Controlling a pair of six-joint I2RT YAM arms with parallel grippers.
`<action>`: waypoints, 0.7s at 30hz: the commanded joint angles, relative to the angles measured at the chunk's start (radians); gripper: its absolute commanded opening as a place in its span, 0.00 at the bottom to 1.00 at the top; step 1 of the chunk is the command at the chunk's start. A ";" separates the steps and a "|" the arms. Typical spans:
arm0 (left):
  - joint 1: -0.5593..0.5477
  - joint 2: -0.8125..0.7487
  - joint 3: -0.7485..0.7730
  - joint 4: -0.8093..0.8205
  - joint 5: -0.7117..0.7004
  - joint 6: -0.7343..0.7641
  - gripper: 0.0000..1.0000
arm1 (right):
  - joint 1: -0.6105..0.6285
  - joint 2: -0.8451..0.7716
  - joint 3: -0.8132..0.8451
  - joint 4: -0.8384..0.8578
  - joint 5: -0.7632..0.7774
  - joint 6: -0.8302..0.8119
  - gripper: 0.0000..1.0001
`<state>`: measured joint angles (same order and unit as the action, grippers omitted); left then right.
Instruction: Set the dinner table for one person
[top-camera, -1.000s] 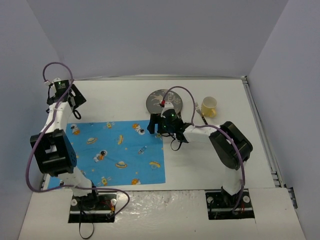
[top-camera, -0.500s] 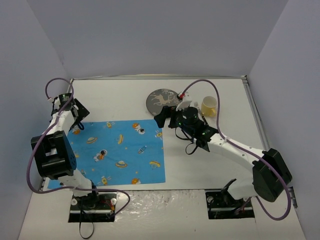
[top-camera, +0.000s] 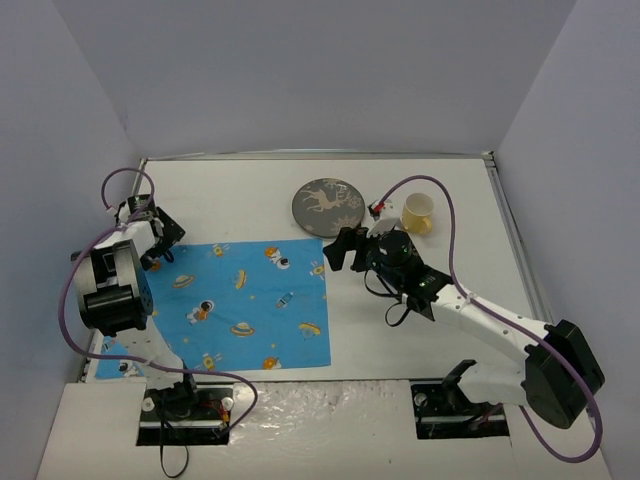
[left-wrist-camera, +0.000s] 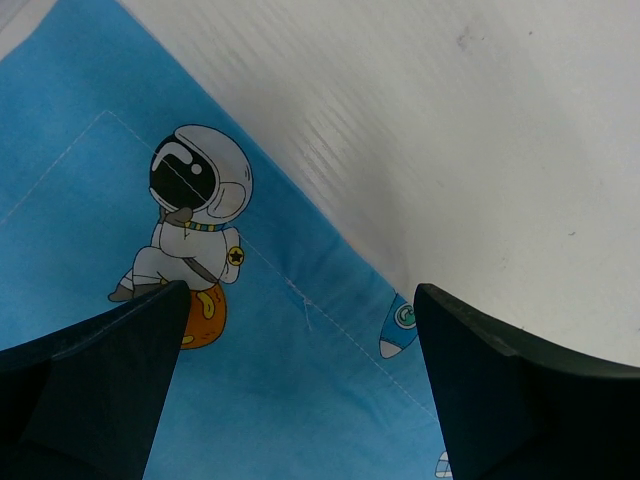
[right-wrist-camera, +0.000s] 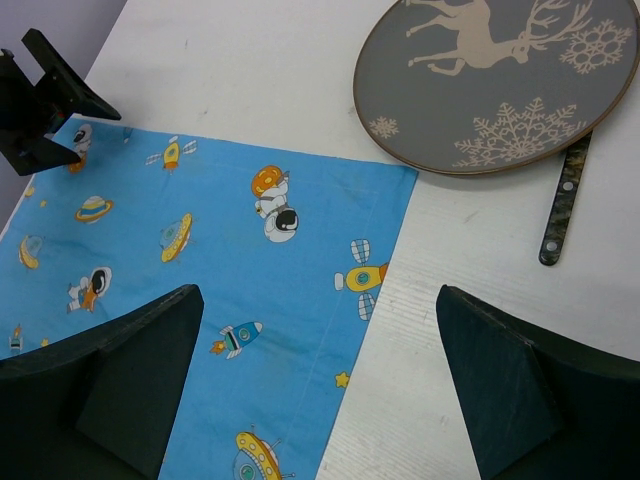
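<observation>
placemat (top-camera: 240, 300): blue cloth printed with astronauts, rockets and ringed planets; lies flat on the left half of the desk (top-camera: 250, 185).
desk: large, white and flat, with a thin metal rim; fills the floor of the top view between pale lilac walls and carries everything else.
plate (top-camera: 325, 204): round, dark grey with a brown rim, patterned with a pale deer and snowflakes; sits flat on the desk just beside the placemat's far right corner; cannot tell whether rim and cloth touch.
utensil handle (right-wrist-camera: 560, 205): dark and mottled with pale rivets; lies on the desk with its upper end at the plate's rim; other end in plain sight.
in the way: right arm stretched slantwise across the right half of the desk; purple cable (top-camera: 440, 215) looping above it between plate and cup.
cup (top-camera: 418, 211): pale yellow, upright, mouth up; stands on the desk to the right of the plate, apart from it; inside pale and empty.
left tool (top-camera: 158, 232): low over the placemat's far left corner; jaws spread wide with nothing between them; wrist view shows only the stitched cloth edge and bare desk in the gap.
right tool (top-camera: 345, 250): above bare desk just beside the placemat's far right corner, on the near side of the plate; jaws spread fully, gripping nothing.
</observation>
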<state>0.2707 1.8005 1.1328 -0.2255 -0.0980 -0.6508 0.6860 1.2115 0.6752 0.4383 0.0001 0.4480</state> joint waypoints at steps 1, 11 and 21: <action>0.007 -0.006 0.024 0.065 0.012 -0.026 0.92 | -0.007 -0.013 0.007 0.064 0.027 0.006 1.00; 0.007 0.035 0.026 0.079 0.021 -0.035 0.92 | -0.010 0.012 0.003 0.077 0.023 0.018 1.00; 0.008 0.049 0.053 0.080 0.033 -0.024 0.92 | -0.011 0.026 0.000 0.080 0.023 0.023 1.00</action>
<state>0.2707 1.8465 1.1549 -0.1596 -0.0933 -0.6582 0.6811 1.2413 0.6698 0.4408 0.0010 0.4644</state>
